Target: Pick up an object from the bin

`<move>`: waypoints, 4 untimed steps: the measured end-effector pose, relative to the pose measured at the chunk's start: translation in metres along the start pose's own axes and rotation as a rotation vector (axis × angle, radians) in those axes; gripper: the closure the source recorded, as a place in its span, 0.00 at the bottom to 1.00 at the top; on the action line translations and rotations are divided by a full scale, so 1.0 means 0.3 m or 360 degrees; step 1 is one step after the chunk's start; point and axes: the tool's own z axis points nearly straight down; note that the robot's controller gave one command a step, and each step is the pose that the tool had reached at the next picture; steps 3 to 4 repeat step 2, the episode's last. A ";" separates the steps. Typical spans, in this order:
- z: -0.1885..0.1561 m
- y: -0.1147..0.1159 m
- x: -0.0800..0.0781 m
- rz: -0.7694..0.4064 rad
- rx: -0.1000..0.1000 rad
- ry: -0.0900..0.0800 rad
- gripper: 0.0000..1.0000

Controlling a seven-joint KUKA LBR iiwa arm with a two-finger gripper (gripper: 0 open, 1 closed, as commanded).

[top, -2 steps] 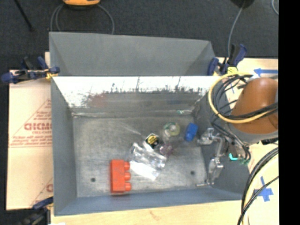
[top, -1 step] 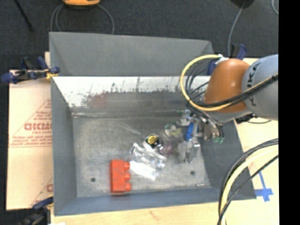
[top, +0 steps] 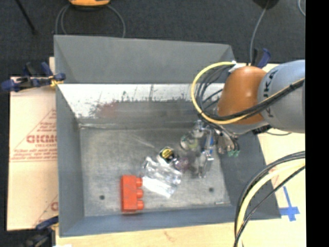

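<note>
1. Camera view, looking down: the arm (top: 288, 96) reaches in from the right, and its gripper (top: 202, 164) is low over the floor of the bin (top: 103, 138), right of centre.
2. Gripper state: cannot tell whether it is apart or together; the orange cover (top: 241, 94) and cables crowd the area.
3. Nothing is visibly lifted. All items rest on the bin floor.
4. Nearest item: a small dark piece (top: 183, 163) lies just left of the gripper. Whether the two touch cannot be told.
5. A small yellow-and-black piece (top: 166, 154) lies left of the dark piece and slightly farther back.
6. A clear plastic packet (top: 160, 178) lies nearer and to the left, close to both small pieces.
7. A red block (top: 132, 193) lies at the near left, beside the packet and well apart from the gripper.
8. Progress, as a judgement: the approach looks complete, and the grasp and lift remain.
9. Likely target, as a judgement: the dark piece, being the closest.
</note>
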 end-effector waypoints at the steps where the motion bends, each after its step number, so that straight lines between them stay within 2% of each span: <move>1: 0.004 0.008 -0.006 -0.0008 -0.0001 -0.0011 1.00; 2: -0.532 -0.007 -0.077 -0.0292 -0.0006 0.0014 1.00; 4: -0.532 -0.007 -0.077 -0.0292 -0.0006 0.0014 1.00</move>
